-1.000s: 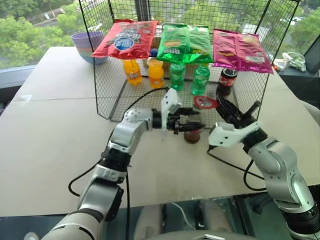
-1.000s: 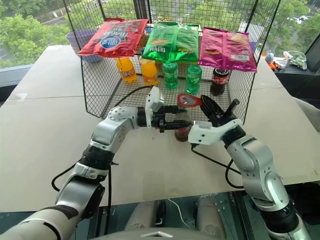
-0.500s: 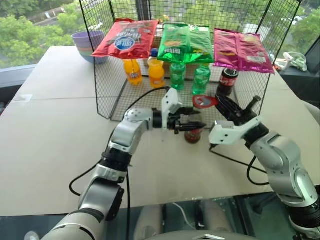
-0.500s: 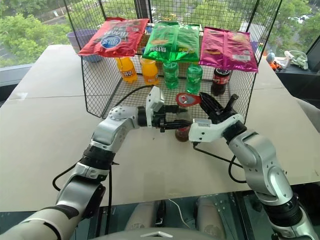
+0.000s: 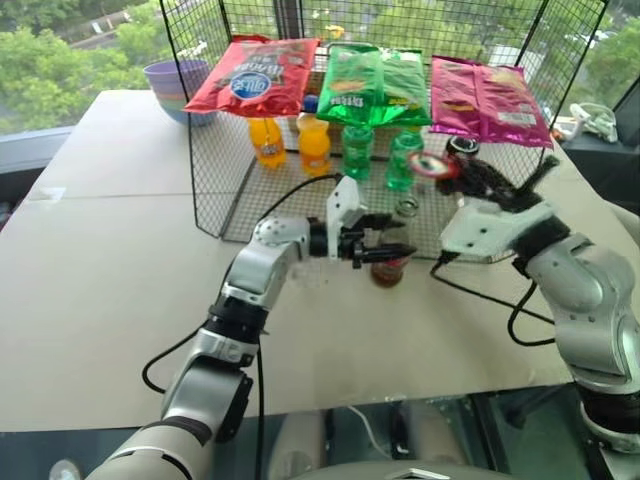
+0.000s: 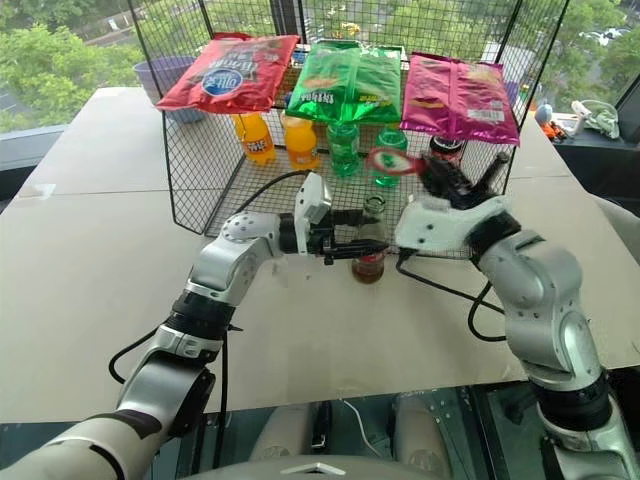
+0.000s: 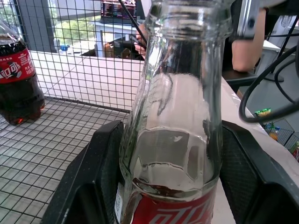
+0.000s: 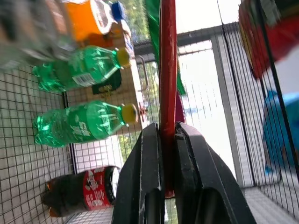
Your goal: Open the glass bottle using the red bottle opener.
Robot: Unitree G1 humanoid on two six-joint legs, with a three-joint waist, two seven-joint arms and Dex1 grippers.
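Note:
The glass bottle (image 5: pixel 389 270) stands upright on the table just in front of the wire basket, with dark cola in its base and a red label. My left gripper (image 5: pixel 391 240) is shut on its middle from the left, one black finger (image 7: pixel 88 177) on each side of the glass (image 7: pixel 173 116). My right gripper (image 5: pixel 468 178) is up and to the right of the bottle's neck, apart from it. It is shut on the handle of the red bottle opener (image 5: pixel 432 165), whose round head points left, and the wrist view shows the opener (image 8: pixel 167 70) edge-on.
The wire basket (image 5: pixel 205 200) behind holds three chip bags (image 5: pixel 255 75), orange bottles (image 5: pixel 265 140), green bottles (image 5: pixel 355 150) and a dark plastic cola bottle (image 7: pixel 16 84). Stacked bowls (image 5: pixel 175 85) sit at the back left. Black cables (image 5: pixel 480 290) lie on the table.
My right gripper has lifted the red opener up and to the right, away from the bottle's top. The left gripper and the bottle have stayed in place.

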